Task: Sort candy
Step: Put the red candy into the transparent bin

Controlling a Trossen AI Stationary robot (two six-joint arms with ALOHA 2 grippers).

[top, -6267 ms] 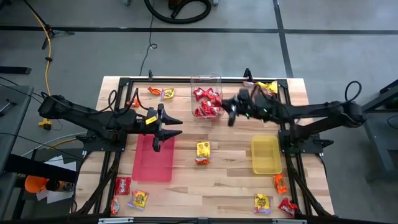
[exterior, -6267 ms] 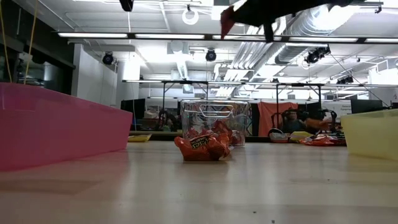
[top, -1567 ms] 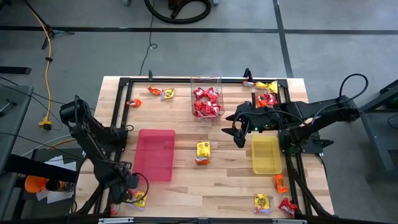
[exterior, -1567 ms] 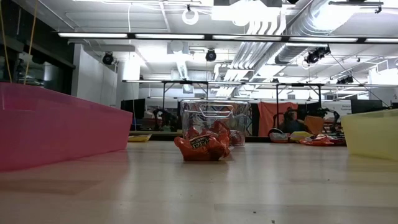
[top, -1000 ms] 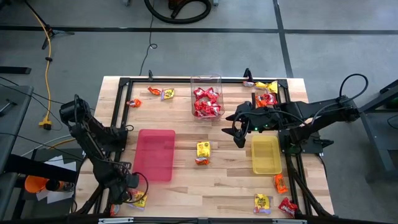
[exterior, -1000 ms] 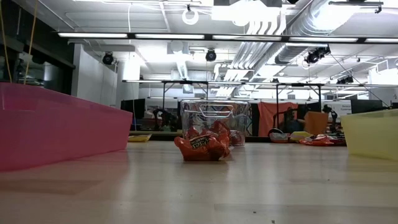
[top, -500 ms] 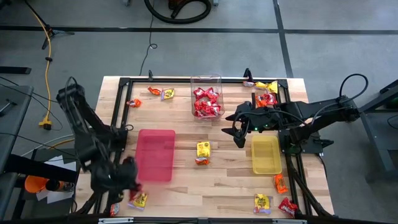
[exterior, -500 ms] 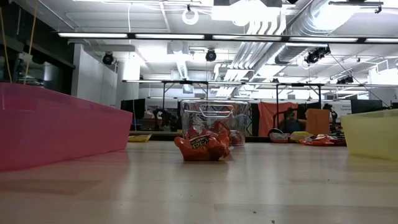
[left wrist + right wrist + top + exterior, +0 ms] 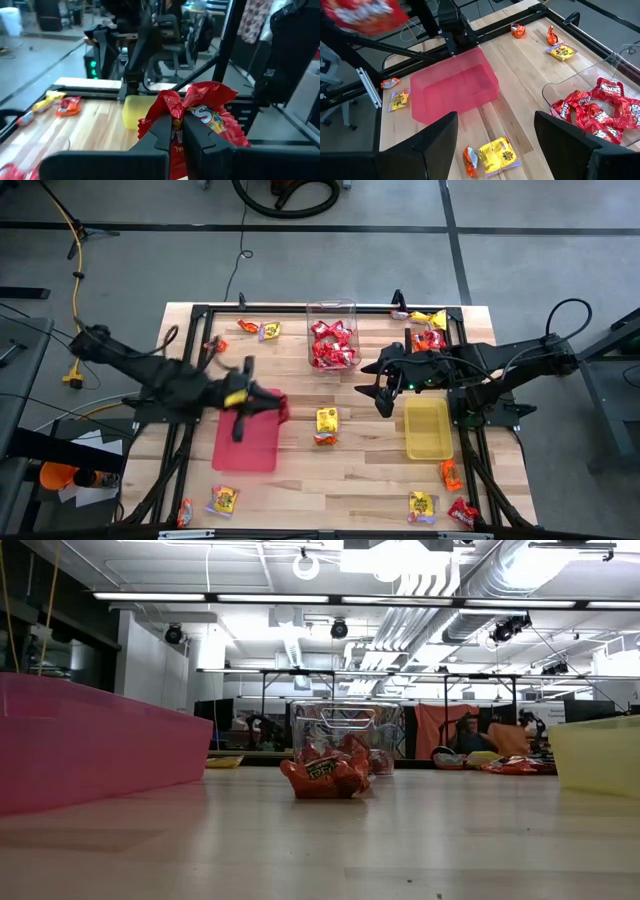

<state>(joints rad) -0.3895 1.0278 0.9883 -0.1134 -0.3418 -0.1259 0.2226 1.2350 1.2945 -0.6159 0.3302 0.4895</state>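
Along the near edge of the desk, loose candy is lying in two small groups: a yellow packet and a small orange one at the left corner, and a yellow packet, a red one and an orange one at the right corner. Farther in, the pink tray is sitting left of centre and the yellow tray right of centre, with a yellow packet and an orange packet lying together on the bare wood between them. Over the far end of the pink tray the left gripper is hanging, its fingers pressed together on a red candy packet, which is bulging out above them in the left wrist view. Level with it, between the two trays, the right gripper is hovering with its fingers spread wide apart and nothing between them. Beyond that, the clear tub is standing at the middle of the far edge, holding a heap of red packets. More candy is lying along that far edge: orange and yellow packets left of the tub, and yellow and red ones at the right corner.
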